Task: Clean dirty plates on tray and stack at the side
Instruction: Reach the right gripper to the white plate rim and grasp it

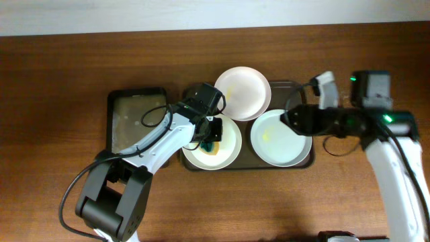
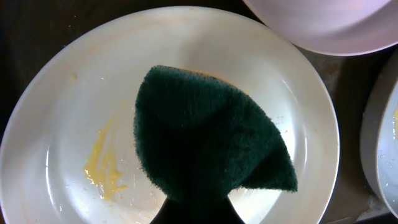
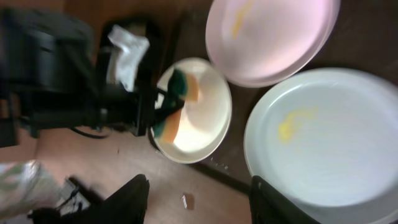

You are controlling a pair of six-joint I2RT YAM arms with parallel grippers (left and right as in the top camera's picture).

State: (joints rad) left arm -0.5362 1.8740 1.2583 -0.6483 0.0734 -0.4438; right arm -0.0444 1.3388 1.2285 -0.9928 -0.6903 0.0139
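Observation:
Three white plates lie on the brownish tray (image 1: 246,164). The left plate (image 1: 228,149) carries a yellow smear (image 2: 102,165). My left gripper (image 1: 211,133) is shut on a dark green sponge (image 2: 205,137), which it holds folded over that plate (image 2: 68,106). The right plate (image 1: 281,140) also has a yellow smear (image 3: 289,127). My right gripper (image 1: 287,119) hovers at that plate's upper rim, open with nothing between its fingers (image 3: 134,199). One finger overlaps the plate (image 3: 329,149) edge. The back plate (image 1: 242,93) leans over the other two.
A smaller dark tray (image 1: 136,119) lies left of the big one, beside my left arm. Bare brown tabletop surrounds both trays. A small scrap (image 3: 186,200) lies on the table near the tray's front edge.

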